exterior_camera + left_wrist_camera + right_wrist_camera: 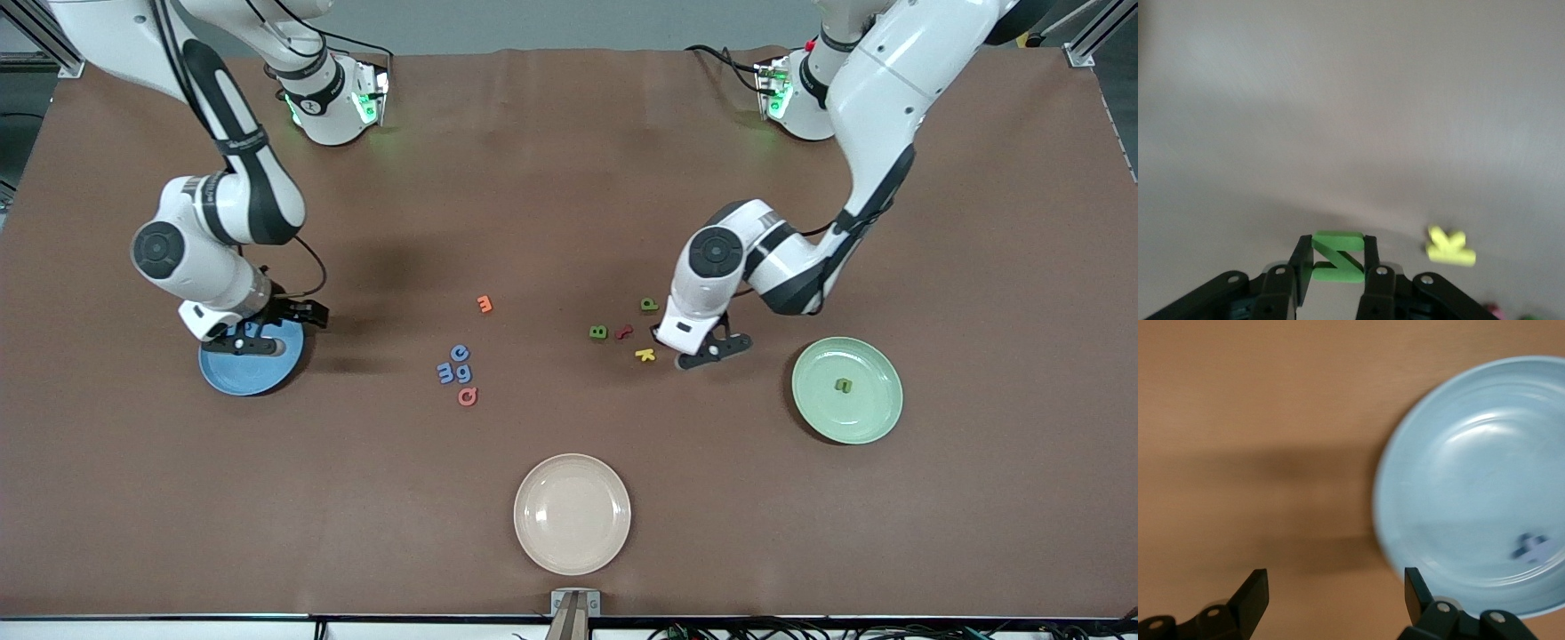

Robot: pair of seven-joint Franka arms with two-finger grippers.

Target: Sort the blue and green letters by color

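Brown surface (569, 178) around us, our left gripper (1335, 267) fingers clamp a green Z (1337, 256) beside the yellow K (645, 355); our right gripper (1331, 597) fingers are spread empty over the blue plate (233, 380), one blue letter (1531, 547) in it. One green letter (843, 386) lies on the green plate (876, 418); three blue letters (455, 365) and two green ones (598, 332) wait.

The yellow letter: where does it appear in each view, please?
Front view: yellow letter lies on the table beside the left claw.
Left wrist view: yellow letter lies beside the claw, which grips a green letter.
Right wrist view: not in it.
Shared landmark: the left claw.
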